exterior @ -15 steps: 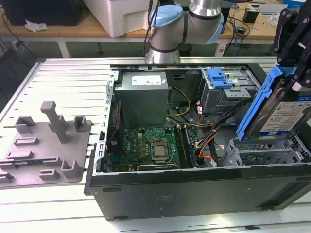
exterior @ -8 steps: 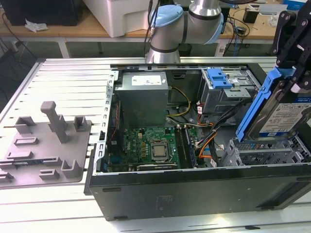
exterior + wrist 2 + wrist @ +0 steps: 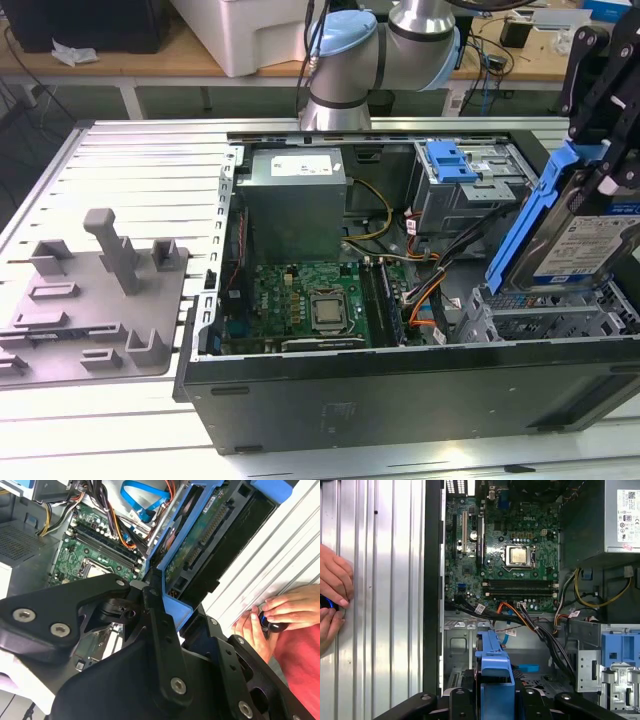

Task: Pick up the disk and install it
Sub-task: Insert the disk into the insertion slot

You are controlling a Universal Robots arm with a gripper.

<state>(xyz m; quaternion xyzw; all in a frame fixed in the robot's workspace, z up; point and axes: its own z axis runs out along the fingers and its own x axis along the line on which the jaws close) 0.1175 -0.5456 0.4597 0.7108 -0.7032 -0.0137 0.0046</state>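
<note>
Blue-framed disk [image 3: 592,240], edge cropped, clamped in the hand [image 3: 600,172].

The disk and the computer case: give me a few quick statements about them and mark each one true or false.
1. The gripper holds the disk over the open case. True.
2. The disk lies flat. False: it hangs tilted, one end raised.
3. A cooler covers the processor. False: the processor is bare.
4. A person's hands are on the ribbed table beside the case. True.
</note>
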